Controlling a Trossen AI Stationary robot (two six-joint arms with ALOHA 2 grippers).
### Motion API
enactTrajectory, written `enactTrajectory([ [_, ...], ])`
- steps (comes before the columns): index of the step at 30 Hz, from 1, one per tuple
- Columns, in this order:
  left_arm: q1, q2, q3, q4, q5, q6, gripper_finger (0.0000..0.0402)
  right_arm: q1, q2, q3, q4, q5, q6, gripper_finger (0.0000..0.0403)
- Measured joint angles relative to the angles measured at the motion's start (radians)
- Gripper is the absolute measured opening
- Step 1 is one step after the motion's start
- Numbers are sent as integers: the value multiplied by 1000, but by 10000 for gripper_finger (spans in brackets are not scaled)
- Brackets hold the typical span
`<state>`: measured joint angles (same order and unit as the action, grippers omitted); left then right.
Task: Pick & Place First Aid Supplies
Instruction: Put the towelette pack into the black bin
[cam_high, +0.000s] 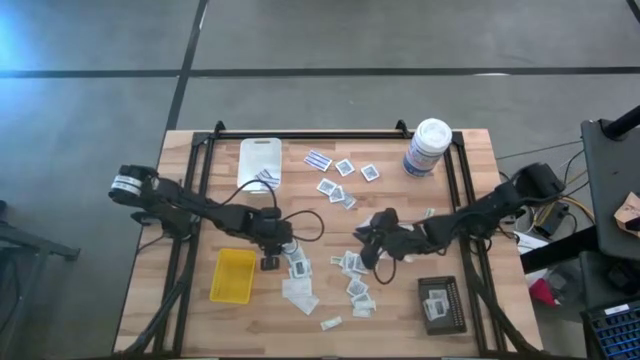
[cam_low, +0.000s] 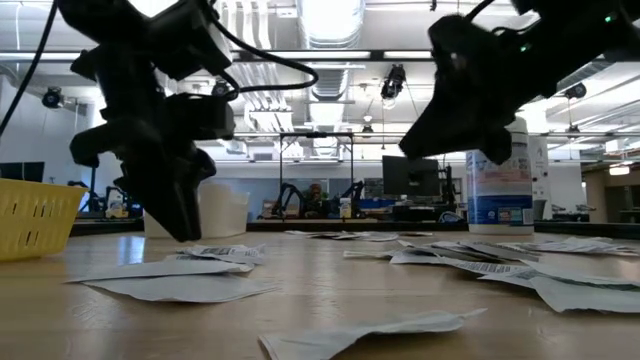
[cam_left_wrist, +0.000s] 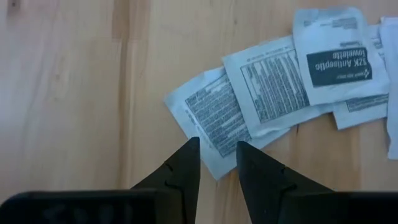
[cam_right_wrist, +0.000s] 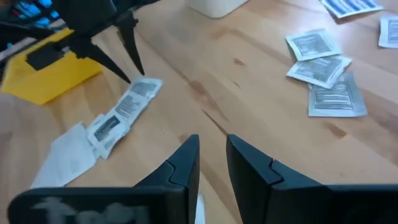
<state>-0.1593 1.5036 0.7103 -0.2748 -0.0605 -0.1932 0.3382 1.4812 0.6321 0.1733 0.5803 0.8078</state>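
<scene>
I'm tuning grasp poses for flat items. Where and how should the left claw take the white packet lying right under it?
Take the packet by its free corner, nearest the left claw, coming straight down. It lies flat on the table, and its far side is overlapped by a neighbouring packet, so probably only that corner lifts cleanly.

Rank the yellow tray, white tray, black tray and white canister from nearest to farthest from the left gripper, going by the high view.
From the left gripper:
1. Yellow tray, right beside it at the table's left front.
2. White tray, toward the back edge.
3. Black tray, at the right front.
4. White canister, at the back right corner.
</scene>
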Motion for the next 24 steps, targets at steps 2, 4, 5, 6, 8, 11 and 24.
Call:
enactTrajectory([
  [2, 0, 0, -17, 32, 0, -2, 108, -7, 28, 14, -1, -5, 0, 74],
  [4, 0, 0, -28, 40, -6, -10, 108, -13, 58, 31, -1, -5, 0, 71],
  [5, 1, 0, -33, 39, -16, -14, 108, -14, 73, 39, 0, -5, 0, 70],
  [6, 2, 0, -39, 41, -28, -20, 108, -16, 88, 49, -1, -5, 0, 69],
  [8, 3, 3, -48, 49, -54, -36, 108, -20, 119, 70, -1, -5, 0, 68],
  [11, 4, 16, -60, 83, -132, -58, 108, -31, 166, 102, -1, -6, 0, 71],
  [24, 10, 67, -62, 179, -210, -118, 108, -132, 333, 250, 0, -98, 59, 78],
])
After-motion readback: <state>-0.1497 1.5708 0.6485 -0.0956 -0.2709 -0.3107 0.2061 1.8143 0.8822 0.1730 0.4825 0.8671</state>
